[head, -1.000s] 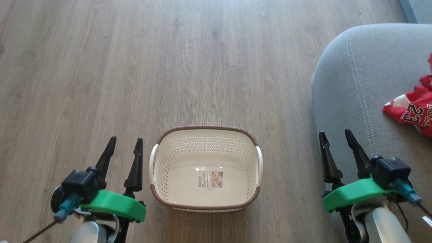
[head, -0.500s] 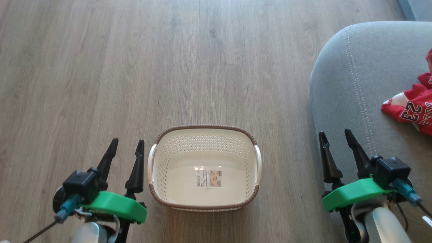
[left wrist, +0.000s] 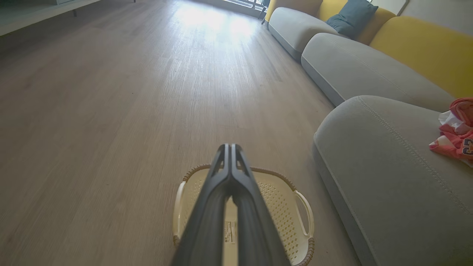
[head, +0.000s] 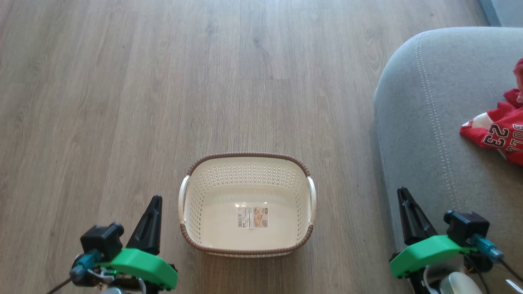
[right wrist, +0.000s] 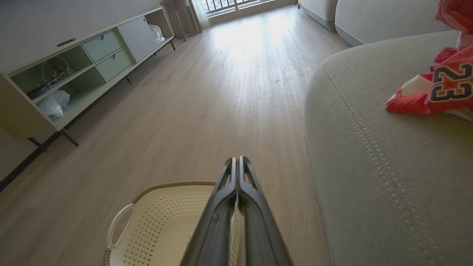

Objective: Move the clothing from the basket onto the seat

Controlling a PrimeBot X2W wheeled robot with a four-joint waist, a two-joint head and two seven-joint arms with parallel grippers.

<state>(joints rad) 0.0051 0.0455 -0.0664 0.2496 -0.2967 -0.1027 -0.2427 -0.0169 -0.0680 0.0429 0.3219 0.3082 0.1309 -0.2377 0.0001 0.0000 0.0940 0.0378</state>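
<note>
The cream basket (head: 192,228) stands on the wood floor with nothing in it but the label sticker on its bottom; it appears also in the left wrist view (left wrist: 281,199) and the right wrist view (right wrist: 159,225). Red clothing, a jersey marked "23" (head: 496,136), lies on the grey seat (head: 429,122) at the right; the same clothing (left wrist: 456,133) and seat (left wrist: 388,177) appear from the left wrist, and the jersey (right wrist: 439,88) on the seat (right wrist: 369,155) from the right wrist. My left gripper (head: 154,201) (left wrist: 230,147) hangs left of the basket, fingers pressed together. My right gripper (head: 403,192) (right wrist: 236,159) is shut near the seat's edge.
Wood floor (head: 245,73) stretches ahead of the basket. Further grey sofa cushions (left wrist: 354,66) with yellow backs (left wrist: 425,48) and a blue pillow (left wrist: 351,18) line the right. A low cabinet (right wrist: 74,70) with shelves and drawers stands along the left wall.
Both grippers have gone from open to shut and have drawn back toward the bottom of the head view. The basket and the clothing have stayed put.
</note>
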